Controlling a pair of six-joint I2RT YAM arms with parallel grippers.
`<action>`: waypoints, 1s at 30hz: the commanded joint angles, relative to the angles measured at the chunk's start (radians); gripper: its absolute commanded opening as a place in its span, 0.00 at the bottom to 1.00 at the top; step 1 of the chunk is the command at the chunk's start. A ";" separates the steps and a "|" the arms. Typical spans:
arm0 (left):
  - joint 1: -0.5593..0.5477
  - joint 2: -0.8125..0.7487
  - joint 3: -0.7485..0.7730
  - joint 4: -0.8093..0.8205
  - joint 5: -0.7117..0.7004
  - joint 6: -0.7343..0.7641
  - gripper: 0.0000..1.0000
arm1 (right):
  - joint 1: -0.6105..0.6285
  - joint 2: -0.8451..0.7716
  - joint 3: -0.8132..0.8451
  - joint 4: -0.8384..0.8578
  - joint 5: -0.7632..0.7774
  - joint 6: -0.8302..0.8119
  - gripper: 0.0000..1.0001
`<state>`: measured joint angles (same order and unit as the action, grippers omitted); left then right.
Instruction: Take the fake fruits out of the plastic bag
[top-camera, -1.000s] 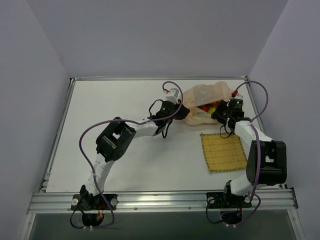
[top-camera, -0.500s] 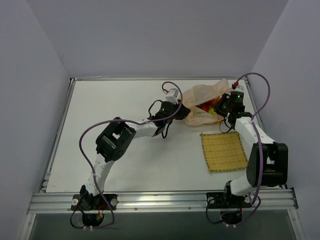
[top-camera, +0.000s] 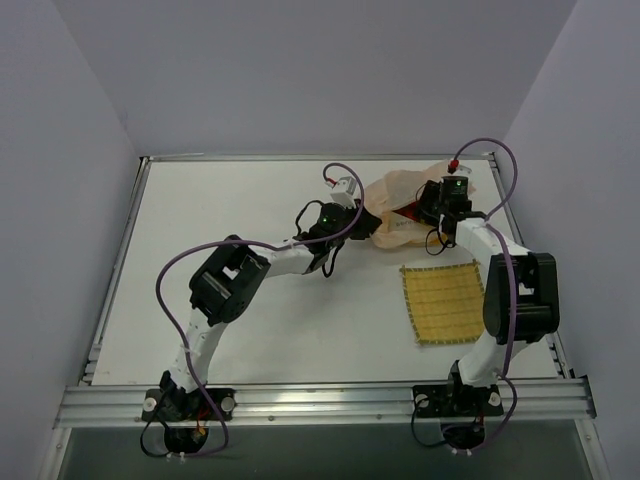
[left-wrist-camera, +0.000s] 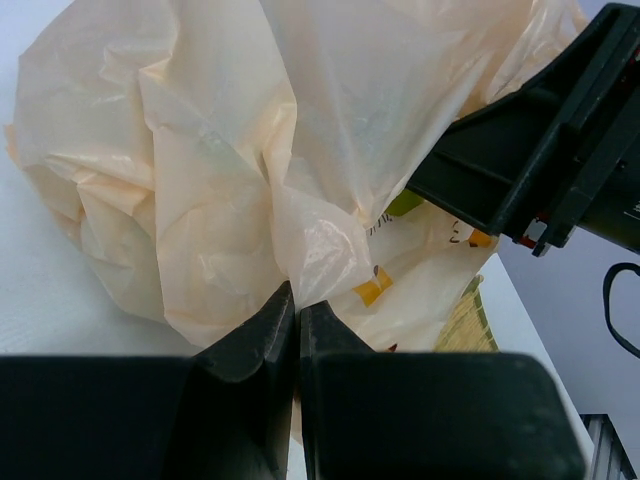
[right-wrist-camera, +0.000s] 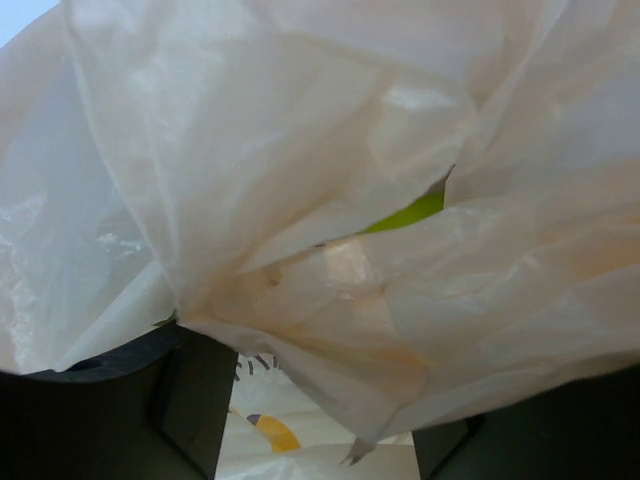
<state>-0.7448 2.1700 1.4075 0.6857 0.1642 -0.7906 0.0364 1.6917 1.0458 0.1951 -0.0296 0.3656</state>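
The right gripper (top-camera: 430, 203) has been pushed leftward and further into the mouth of the plastic bag (top-camera: 398, 186). A second ago it was held at the bag's right edge. The right arm's elbow has been swung in with it, while the left arm has not been moved at all.

On the left wrist view, the left gripper (left-wrist-camera: 296, 300) is seen clenched tight, tips together, and a fold of the bag's thin film is pinched right at those tips. The bag's near-left side is held that way, bunched and crinkled above the fingers.

Over on the right wrist view, the fingers (right-wrist-camera: 195, 395) are seen standing apart. The film is draped over them and hangs down into the gap, and nothing is seen gripped.

The bag is kept at the far right of the table (top-camera: 230, 200), just beyond the woven yellow mat (top-camera: 447, 300) and between the two grippers.

The fake fruits (top-camera: 409, 208) are found inside the bag. A patch of red is caught from above at the opening, beside the right gripper. A sliver of bright green is glimpsed through a gap in the film on both wrist views. How many fruits are in there cannot be told. Small orange-yellow printed marks (left-wrist-camera: 372, 291) are shown on the film below.
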 joint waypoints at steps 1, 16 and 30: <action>0.001 -0.075 0.015 0.057 0.015 -0.004 0.02 | -0.001 0.025 0.025 -0.022 0.085 -0.022 0.57; -0.004 -0.056 0.013 0.057 0.020 -0.007 0.02 | 0.011 0.074 0.042 -0.031 0.220 0.026 0.78; -0.008 -0.049 -0.021 0.051 0.024 0.007 0.02 | 0.010 0.172 0.099 0.063 0.226 0.064 0.93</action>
<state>-0.7536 2.1693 1.3750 0.6914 0.1841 -0.7929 0.0475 1.8717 1.1084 0.2115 0.1520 0.4175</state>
